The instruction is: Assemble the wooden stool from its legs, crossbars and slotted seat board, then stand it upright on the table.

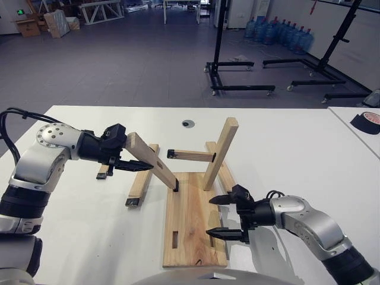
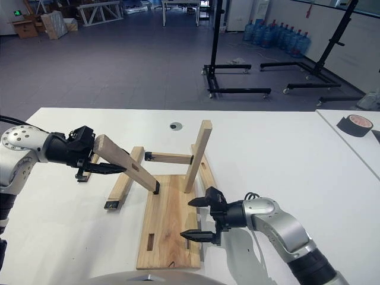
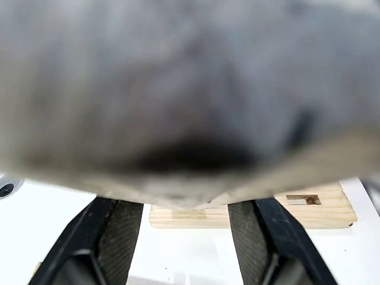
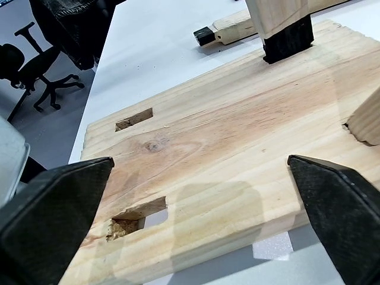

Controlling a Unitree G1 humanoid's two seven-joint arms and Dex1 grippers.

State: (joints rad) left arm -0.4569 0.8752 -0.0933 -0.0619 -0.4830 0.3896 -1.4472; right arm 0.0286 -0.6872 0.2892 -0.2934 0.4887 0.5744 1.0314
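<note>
slotted seat board (image 1: pixel 190 237), likely stiff, light wood, flat on tabletop (image 1: pixel 285 154), best gripped by long edges; right jaws spread wide at its right edge, left jaws clamped on a tilted leg (image 1: pixel 155 165).

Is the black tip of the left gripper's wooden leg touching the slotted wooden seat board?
Touching. Right wrist view: the black tip of the wooden leg sits on the slotted pale wooden seat board, no gap beneath.
</note>
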